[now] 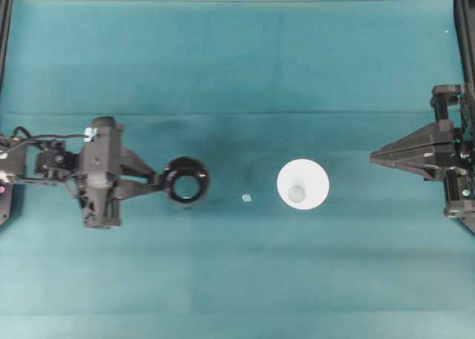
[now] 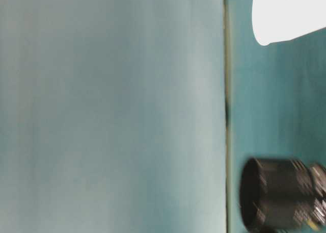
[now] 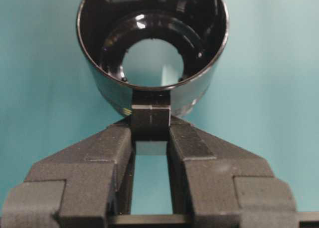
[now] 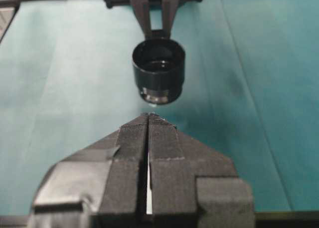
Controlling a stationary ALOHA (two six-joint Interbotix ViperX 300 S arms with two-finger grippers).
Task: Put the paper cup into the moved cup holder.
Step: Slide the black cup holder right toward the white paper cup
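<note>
Left end effector [image 3: 150,133] is clamped narrow on the handle stub of the holder [image 1: 185,180], jaws pinching the stub from both sides, clear in the left wrist view. Holder is held left of centre above the counter [image 1: 237,57], mouth up; in the right wrist view it looks about upright, though the table-level shot is too blurred to confirm. Cup [image 1: 303,184] stands apart to the right of it, mouth up, untouched, with a small scrap [image 1: 246,198] between the two. Right end effector [image 4: 148,119] is fully closed, empty, parked at the right edge facing the holder.

Step in hand, I'd say: relocating the holder, cup not started. Next: set holder down upright and release; right arm then needs to open, grip the cup and drop it base-first into the holder
</note>
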